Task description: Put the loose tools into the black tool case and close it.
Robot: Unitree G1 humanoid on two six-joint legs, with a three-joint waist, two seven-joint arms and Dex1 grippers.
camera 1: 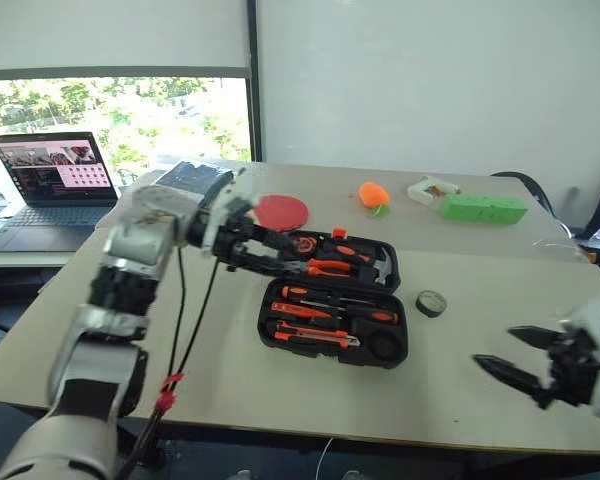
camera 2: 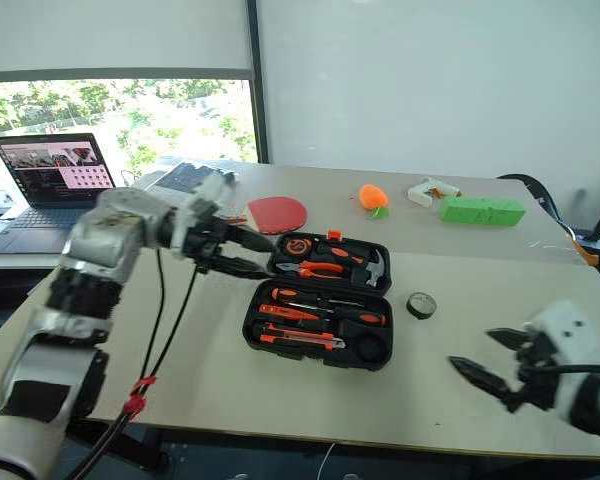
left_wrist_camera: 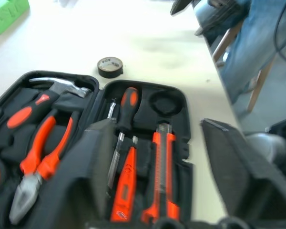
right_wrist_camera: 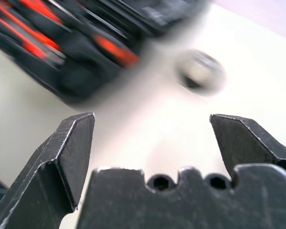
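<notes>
The left gripper (camera 1: 280,254) hangs in the air over the far left corner of the black tool case (camera 1: 332,299), its two fingers spread wide with nothing between them. Just below and ahead of its tips lies the lid half, holding pliers (left_wrist_camera: 40,157), a hammer (left_wrist_camera: 62,87) and a round orange tape measure (camera 1: 302,243). Beyond that, on the nearer half, a screwdriver (left_wrist_camera: 125,110), a slim orange tester (left_wrist_camera: 125,183) and a long utility knife (left_wrist_camera: 160,172) sit in their moulded slots, next to one round slot with nothing in it (left_wrist_camera: 163,103). The case lies fully open and flat.

Past the case's right edge, on bare tabletop, the small black roll (camera 1: 431,303) rests alone, near the case but not touching it. The right gripper (camera 1: 520,358) hovers further out, near the table's front right edge, fingers also wide apart and holding nothing; the roll lies ahead of it and toward the case, with open surface all around.

Behind the left gripper, a red paddle (camera 1: 280,212) lies flat just beyond the case's far edge. Farther back are an orange carrot-shaped toy (camera 1: 374,194), a white object (camera 1: 430,189) and a green block (camera 1: 483,208). The pale table (camera 1: 230,370) has broad free space in front of the case. A laptop (camera 1: 50,185) stands open on a side desk by the window, and a person's jeans-clad leg (left_wrist_camera: 257,52) shows beyond the table's right side.
</notes>
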